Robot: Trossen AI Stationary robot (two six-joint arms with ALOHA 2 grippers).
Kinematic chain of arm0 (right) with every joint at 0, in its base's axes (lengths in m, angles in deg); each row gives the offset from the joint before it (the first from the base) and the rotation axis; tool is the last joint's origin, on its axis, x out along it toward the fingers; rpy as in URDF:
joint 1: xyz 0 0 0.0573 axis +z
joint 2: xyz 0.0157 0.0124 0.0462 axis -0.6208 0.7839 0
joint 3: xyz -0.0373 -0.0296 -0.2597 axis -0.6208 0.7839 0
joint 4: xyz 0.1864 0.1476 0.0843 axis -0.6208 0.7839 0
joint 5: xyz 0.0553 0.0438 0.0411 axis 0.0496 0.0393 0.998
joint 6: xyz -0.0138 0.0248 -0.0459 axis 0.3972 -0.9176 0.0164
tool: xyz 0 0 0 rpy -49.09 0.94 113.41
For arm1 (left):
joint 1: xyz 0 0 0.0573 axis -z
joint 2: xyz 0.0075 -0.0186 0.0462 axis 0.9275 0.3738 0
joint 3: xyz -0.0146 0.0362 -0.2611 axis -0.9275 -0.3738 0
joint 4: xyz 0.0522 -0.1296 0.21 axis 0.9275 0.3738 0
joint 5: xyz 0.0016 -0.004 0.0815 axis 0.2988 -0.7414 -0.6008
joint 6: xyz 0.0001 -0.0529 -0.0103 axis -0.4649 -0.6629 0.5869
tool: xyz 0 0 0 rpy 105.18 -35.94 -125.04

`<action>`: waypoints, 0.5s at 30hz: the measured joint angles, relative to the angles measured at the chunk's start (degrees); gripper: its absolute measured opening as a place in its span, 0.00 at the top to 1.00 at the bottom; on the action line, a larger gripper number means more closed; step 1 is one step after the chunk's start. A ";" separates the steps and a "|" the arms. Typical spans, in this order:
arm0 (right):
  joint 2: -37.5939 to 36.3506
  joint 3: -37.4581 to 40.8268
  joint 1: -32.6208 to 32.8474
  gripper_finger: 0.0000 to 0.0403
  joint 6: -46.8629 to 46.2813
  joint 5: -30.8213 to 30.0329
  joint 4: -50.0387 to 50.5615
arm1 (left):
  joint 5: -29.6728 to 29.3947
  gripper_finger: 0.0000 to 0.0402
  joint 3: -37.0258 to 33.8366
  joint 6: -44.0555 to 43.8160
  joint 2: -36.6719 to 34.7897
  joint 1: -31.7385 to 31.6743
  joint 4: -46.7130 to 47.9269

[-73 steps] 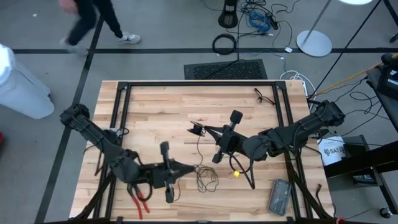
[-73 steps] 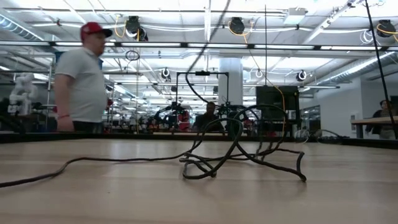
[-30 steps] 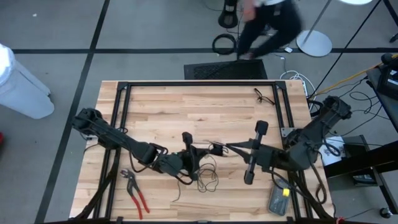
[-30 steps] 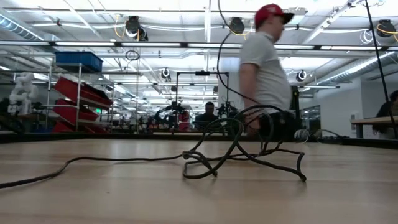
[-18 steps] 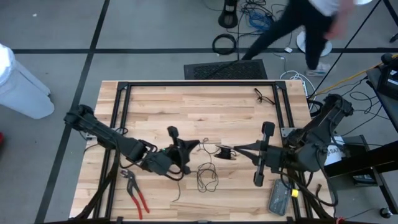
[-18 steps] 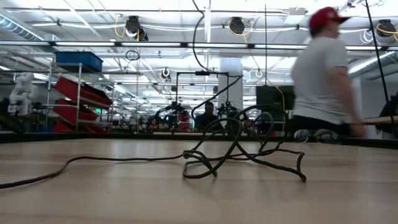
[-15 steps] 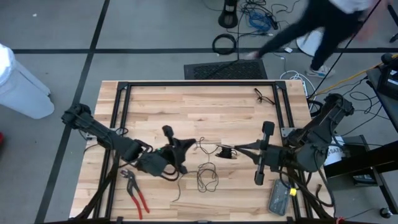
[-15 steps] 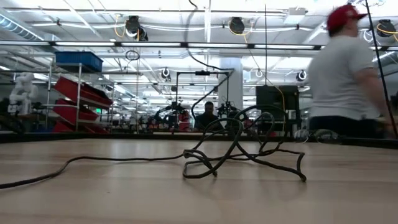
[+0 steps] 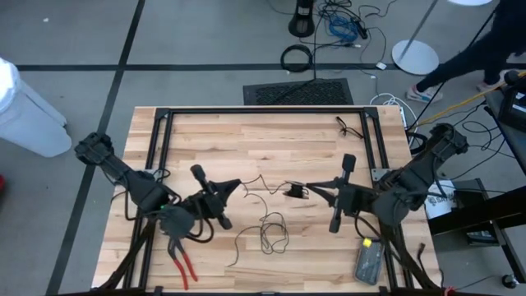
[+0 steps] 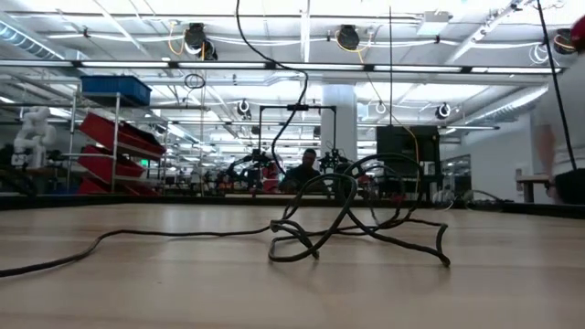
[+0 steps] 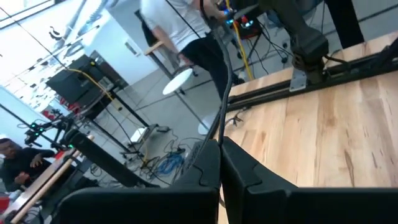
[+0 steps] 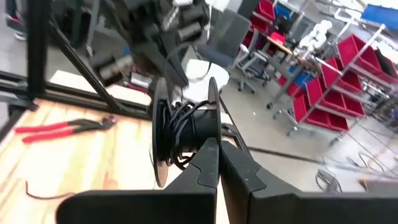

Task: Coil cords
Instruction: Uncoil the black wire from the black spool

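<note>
The cord is thin and black. Part of it is wound on a small round puck (image 9: 293,192) (image 12: 180,130). Part lies in a loose heap (image 9: 273,234) (image 10: 347,228) on the table's near middle. In the low view a strand climbs from the heap out of the picture's top. My left gripper (image 9: 237,183) (image 11: 219,149) hangs left of the puck, shut on the cord. My right gripper (image 9: 308,190) (image 12: 217,152) is just right of the puck, shut on it. A short span of cord (image 9: 261,178) bridges the two above the table. My left gripper pinches a single strand of the cord (image 11: 219,132) between its two fingertips. Its fingers lie about level and point toward the table's right. The strand leaves the fingers (image 11: 208,163) and runs on toward the puck, clear of the table. My right gripper pinches the rim of the puck's nearer disc (image 12: 213,127) between its two fingers. The fingers (image 12: 207,163) come about level from the table's right. The puck is lifted clear of the table with its discs on edge, and turns of cord are wound between them.
Red-handled pliers (image 9: 182,259) lie near the front left. A grey flat case (image 9: 368,261) lies at the front right, and a small dark cord scrap (image 9: 345,126) at the far right. A black frame (image 9: 263,110) rims the table. A person (image 9: 485,57) walks beyond the far right corner.
My left gripper has moved toward the table's far side, still shut on the cord, so the span between it and the puck has lengthened. My right gripper has shifted slightly and tipped its wrist, keeping the puck. The heap has stayed put. A person has crossed behind the table.
</note>
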State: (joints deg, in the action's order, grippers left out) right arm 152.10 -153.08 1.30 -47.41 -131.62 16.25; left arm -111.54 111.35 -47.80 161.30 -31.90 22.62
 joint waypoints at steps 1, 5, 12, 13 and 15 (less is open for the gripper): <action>0.00 0.00 -0.46 1.00 -0.77 0.02 0.88 | -0.61 1.00 0.00 0.00 -0.06 0.34 0.00; 0.00 0.00 -2.00 1.00 -3.17 0.02 3.67 | -2.87 1.00 0.00 0.04 -0.30 1.17 0.04; 0.71 0.00 -5.82 1.00 -5.69 6.45 7.31 | -4.38 1.00 0.00 0.04 -0.39 1.47 -1.04; 0.99 0.00 -6.34 1.00 -6.01 7.22 7.68 | -4.39 1.00 0.00 0.02 -0.39 1.49 -1.84; 1.71 0.00 -7.39 1.00 -6.05 7.56 7.83 | -4.38 1.00 0.00 0.04 -0.39 1.52 -3.45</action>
State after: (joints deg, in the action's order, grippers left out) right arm 153.81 -153.08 -6.09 -53.46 -124.06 24.08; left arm -115.93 111.35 -47.76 160.92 -30.38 19.17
